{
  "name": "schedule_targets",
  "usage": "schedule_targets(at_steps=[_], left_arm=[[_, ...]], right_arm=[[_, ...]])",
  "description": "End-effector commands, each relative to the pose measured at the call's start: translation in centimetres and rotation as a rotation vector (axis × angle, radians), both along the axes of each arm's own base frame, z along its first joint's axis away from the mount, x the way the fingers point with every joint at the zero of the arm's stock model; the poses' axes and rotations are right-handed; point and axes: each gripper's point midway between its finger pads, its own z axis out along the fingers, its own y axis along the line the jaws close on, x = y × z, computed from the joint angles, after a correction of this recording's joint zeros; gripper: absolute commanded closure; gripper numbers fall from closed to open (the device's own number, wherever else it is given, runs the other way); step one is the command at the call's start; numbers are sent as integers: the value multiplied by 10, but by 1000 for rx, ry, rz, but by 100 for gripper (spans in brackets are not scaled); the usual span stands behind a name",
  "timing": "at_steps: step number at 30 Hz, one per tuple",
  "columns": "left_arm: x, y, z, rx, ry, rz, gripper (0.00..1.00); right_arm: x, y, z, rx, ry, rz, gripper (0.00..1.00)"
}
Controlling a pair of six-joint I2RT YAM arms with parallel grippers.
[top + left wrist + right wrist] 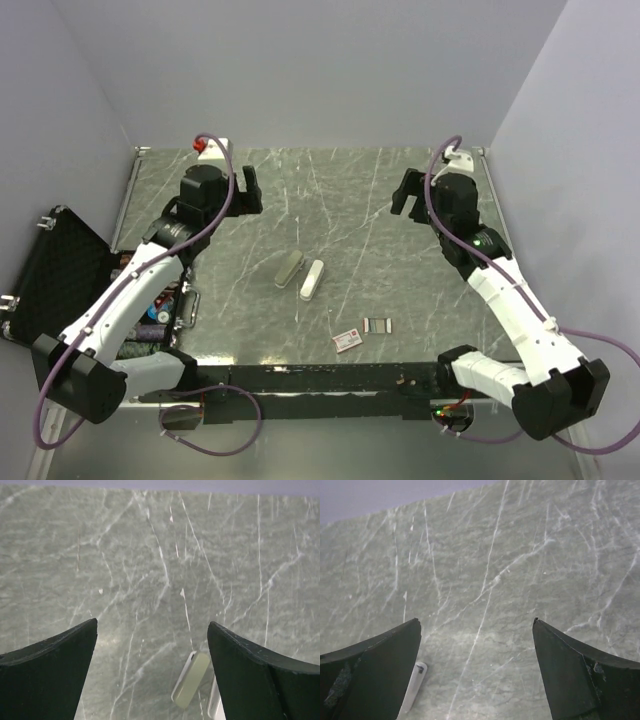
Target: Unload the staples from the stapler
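Grey-green marbled counter (340,200) fills a lavender-walled booth. A black foam-lined case (60,265) stands open off the counter's left rim, beside the left arm.

Both arms reach to the far side. The left hand (247,190) and the right hand (404,196) hang above bare stone with their jaws spread wide, holding nothing.

Between the two hands, back toward the bases, lie the stapler's olive-grey bar (288,268) and white bar (312,280). They lie side by side, and I cannot tell whether they are joined. Their long axes run roughly toward and away from the bases, with the far ends leaning a little right. The left hand is the nearer to them, and its wrist view catches them low, the olive-grey bar between its fingers near the right one and the white bar partly behind that finger.

The staples (377,325) lie out on the counter, further back toward the bases from the right hand and slightly to its inner side. The right hand is the nearer one. The strip's long axis runs crosswise, about parallel to the near rim, which lies close behind it. A red-and-white box (348,340) sits just beside the strip on its left.

Judging by that loose strip, the unloading looks done or nearly so. Any pick there would call for a descent from above, with the rim and the box leaving little room.
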Motion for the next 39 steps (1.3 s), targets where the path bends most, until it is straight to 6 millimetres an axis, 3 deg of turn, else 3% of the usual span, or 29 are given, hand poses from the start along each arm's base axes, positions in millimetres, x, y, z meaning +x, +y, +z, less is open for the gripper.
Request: schedule_targets(at_steps=[1, 5, 10, 13, 18, 29, 39], left_arm=[[-12, -11, 0, -37, -1, -78, 3], [-14, -14, -1, -38, -15, -103, 3], [-12, -20, -13, -29, 22, -128, 3], [-11, -29, -25, -13, 49, -162, 3], [-10, -38, -65, 56, 142, -165, 3], [-21, -75, -156, 187, 356, -239, 2], [-28, -92, -193, 244, 425, -285, 2]], right_arm=[[-5, -12, 21, 49, -62, -84, 0], [-18, 18, 7, 11, -48, 148, 0], [-23, 14, 1, -5, -17, 140, 0], [-27, 24, -5, -13, 18, 170, 0], [-44, 52, -19, -25, 75, 268, 0], [-70, 85, -52, 29, 137, 408, 0], [-85, 96, -68, 48, 161, 478, 0]])
